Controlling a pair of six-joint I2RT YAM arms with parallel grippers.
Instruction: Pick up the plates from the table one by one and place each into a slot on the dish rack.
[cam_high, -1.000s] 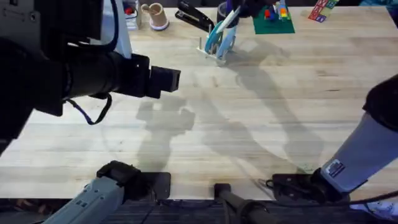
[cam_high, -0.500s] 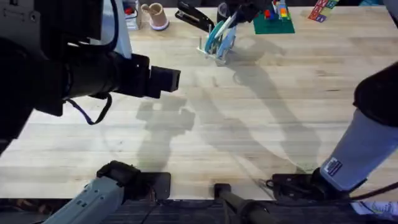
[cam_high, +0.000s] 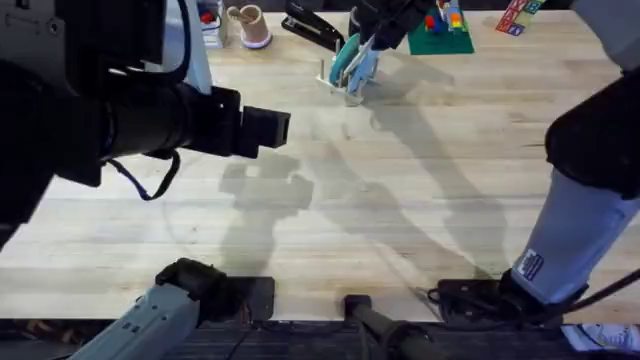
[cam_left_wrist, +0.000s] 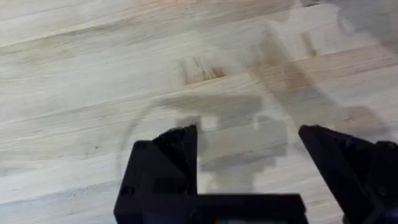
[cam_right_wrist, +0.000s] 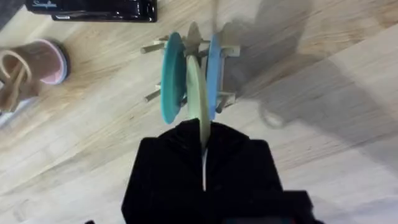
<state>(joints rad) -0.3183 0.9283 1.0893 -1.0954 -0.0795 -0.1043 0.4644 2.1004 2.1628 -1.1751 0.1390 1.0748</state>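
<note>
Robot lab bench: butcher-block table (cam_high: 420, 200), stapler (cam_high: 312, 27), toy bricks (cam_high: 440, 28).

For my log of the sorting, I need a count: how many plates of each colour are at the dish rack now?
Teal plate: 1
Cream-yellow plate: 1, between the other two, its edge between the right gripper's fingers
Light blue plate: 1
Total: 3 plates, all standing on edge at the dish rack.
</note>
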